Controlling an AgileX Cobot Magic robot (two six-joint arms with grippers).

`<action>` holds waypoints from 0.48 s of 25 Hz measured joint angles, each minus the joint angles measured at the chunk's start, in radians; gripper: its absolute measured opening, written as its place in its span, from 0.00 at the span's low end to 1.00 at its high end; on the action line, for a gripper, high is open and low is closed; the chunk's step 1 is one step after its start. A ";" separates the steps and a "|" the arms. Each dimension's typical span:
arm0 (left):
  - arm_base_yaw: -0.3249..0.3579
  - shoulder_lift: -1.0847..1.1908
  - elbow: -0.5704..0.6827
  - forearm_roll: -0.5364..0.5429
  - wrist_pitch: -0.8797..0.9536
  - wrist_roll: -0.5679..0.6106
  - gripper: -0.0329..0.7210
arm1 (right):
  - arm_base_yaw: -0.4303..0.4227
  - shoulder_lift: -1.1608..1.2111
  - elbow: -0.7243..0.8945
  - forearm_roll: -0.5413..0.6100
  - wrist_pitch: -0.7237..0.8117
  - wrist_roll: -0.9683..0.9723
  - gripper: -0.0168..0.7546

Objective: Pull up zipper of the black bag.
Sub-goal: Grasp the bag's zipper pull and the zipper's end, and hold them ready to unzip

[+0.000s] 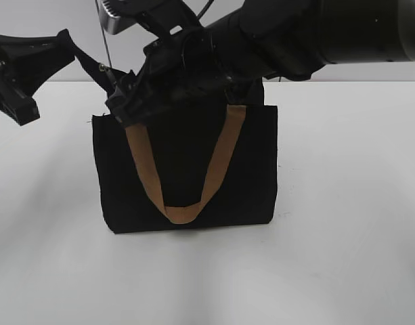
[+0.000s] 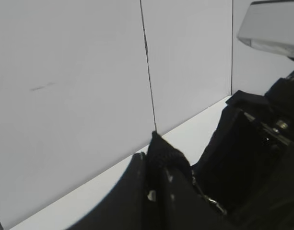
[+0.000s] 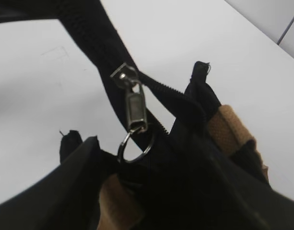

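The black bag (image 1: 187, 169) stands upright on the white table, one tan handle (image 1: 183, 211) hanging down its front. My left gripper (image 1: 61, 44) is up at the left, shut on the black end of the zipper tape (image 2: 162, 152), which stretches taut from the bag's top left corner. My right gripper (image 1: 136, 95) reaches in from the upper right to that same corner. In the right wrist view the silver zipper (image 3: 130, 103) sits on the black tape, its tab and ring drawn straight toward my right gripper (image 3: 132, 167), which is still part open around the ring.
The white table (image 1: 342, 257) runs wide around the bag. A grey panelled wall (image 2: 89, 72) stands behind. A silver-grey box (image 1: 116, 17) hangs above the bag's left corner and also shows in the left wrist view (image 2: 271, 28).
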 joint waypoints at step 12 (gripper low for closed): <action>0.000 0.000 0.000 0.000 0.023 0.000 0.07 | 0.000 0.002 0.000 0.002 -0.012 0.000 0.28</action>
